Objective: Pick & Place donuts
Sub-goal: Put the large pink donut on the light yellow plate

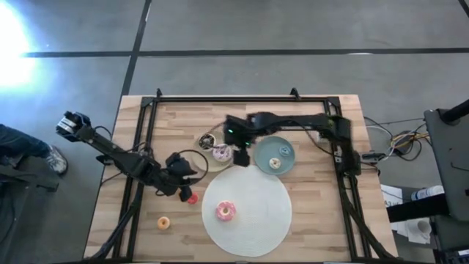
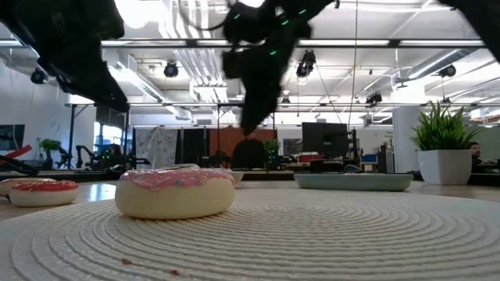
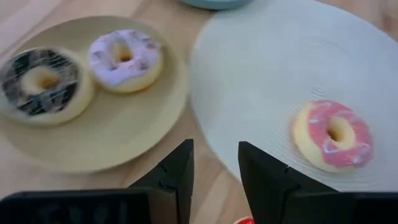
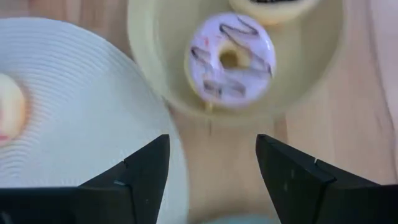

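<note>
One chocolate donut point(image 4: 272, 3), largely cut off

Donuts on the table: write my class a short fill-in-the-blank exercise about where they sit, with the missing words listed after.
1. The bright pink donut lies on the white ____.
2. The chocolate donut and the pale pink-white donut share the ____ plate.
3. A cream mini donut sits on the ____ plate.
4. The right end effector has its fingers ____.

Missing words: mat; beige; teal; open
</note>
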Controlling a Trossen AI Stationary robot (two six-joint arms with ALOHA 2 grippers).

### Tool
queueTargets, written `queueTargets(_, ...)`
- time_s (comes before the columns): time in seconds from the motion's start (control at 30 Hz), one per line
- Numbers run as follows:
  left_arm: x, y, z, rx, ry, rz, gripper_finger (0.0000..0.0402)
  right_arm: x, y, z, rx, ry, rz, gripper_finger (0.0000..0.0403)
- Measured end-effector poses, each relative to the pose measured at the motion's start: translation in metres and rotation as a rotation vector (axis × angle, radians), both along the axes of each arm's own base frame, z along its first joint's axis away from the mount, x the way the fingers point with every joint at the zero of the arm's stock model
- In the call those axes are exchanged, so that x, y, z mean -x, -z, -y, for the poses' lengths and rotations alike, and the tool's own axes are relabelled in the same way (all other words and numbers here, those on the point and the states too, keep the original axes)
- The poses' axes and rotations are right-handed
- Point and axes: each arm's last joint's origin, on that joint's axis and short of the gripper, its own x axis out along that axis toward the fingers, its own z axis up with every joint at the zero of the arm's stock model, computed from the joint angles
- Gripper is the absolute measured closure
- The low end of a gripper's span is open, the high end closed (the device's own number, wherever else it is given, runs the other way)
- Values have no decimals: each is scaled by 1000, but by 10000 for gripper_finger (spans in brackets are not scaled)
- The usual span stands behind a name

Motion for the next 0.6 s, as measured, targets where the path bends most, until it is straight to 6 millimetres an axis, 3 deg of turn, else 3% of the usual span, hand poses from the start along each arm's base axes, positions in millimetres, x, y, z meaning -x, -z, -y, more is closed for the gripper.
queueTargets(0.13,-14,5,3,-13,96,3,301,40,-15,-24,15,132,79,172)
queueTargets(0.27,-30,7,10,15,163,11,301,72,-9,-45,51,221,80,172)
queueTargets(0.4,-54,6,23,38,215,27,301,102,-15,-58,45,289,116,172)
queueTargets(0.5,-74,10,34,17,288,-18,301,123,-6,-68,39,323,90,172)
queueTargets(0.6,-89,19,42,45,286,-72,300,142,-11,-78,42,349,133,172)
